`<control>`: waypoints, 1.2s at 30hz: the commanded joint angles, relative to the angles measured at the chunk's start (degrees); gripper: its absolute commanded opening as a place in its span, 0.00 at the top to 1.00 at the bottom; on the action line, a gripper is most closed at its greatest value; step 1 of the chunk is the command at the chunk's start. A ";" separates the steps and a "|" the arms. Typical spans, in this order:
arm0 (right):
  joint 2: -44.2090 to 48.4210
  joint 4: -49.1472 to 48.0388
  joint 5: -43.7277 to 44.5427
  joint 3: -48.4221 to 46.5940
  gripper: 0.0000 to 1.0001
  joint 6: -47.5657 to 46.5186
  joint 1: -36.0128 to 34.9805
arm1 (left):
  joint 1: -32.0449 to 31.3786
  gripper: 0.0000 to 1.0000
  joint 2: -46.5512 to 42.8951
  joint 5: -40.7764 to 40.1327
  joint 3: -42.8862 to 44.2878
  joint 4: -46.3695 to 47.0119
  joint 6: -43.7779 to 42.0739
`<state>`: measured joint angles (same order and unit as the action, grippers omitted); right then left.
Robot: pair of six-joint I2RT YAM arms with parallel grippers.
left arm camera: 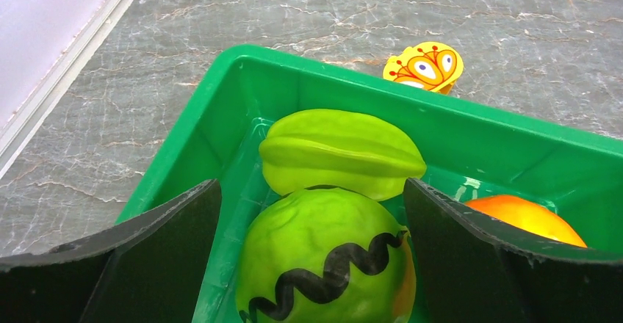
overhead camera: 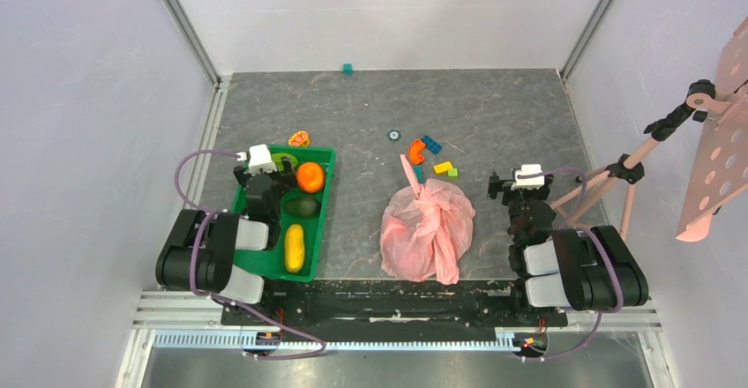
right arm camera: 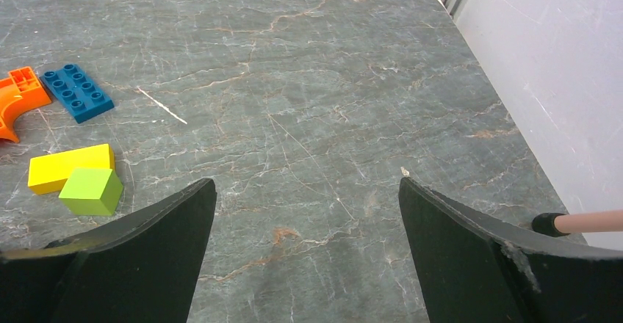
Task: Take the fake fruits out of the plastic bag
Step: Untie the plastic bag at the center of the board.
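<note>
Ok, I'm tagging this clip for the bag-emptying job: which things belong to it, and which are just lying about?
Belongs: pink plastic bag, contents hidden; green tray with orange ball, avocado and yellow fruit.
Lying about: toy blocks; butterfly toy; teal cube.

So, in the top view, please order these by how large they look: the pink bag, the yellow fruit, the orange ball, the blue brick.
1. pink bag, clearly the largest.
2. yellow fruit and orange ball: too alike to rank; the fruit is longer, the ball wider.
3. blue brick, the smallest.
</note>
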<state>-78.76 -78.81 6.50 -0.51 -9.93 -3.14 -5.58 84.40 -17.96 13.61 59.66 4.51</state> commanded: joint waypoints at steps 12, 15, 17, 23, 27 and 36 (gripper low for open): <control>9.14 16.68 0.27 -0.12 0.02 1.06 0.11 | -1.53 0.00 -21.75 -13.21 6.76 -32.78 9.30; 12.88 28.66 -1.65 -5.41 0.02 3.41 0.07 | -2.02 0.00 -25.25 -14.47 9.70 -41.79 12.92; 14.71 38.37 -2.13 -9.65 0.02 5.59 0.07 | -3.57 0.00 -26.79 -13.71 11.99 -46.92 15.53; 20.77 52.52 -1.94 -15.25 0.02 12.60 0.07 | -5.83 0.00 -29.91 -9.78 20.58 -63.76 21.89; 25.41 57.52 -3.40 -16.57 0.02 17.17 0.07 | -5.93 0.00 -31.35 -4.39 26.51 -73.39 28.26; 22.49 80.78 -6.25 -31.38 0.02 21.87 0.10 | -5.93 0.00 -27.54 13.12 36.20 -85.80 27.58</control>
<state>-55.02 -8.03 2.55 -26.13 8.51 -3.14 -11.38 54.54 -12.82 45.23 -18.11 31.38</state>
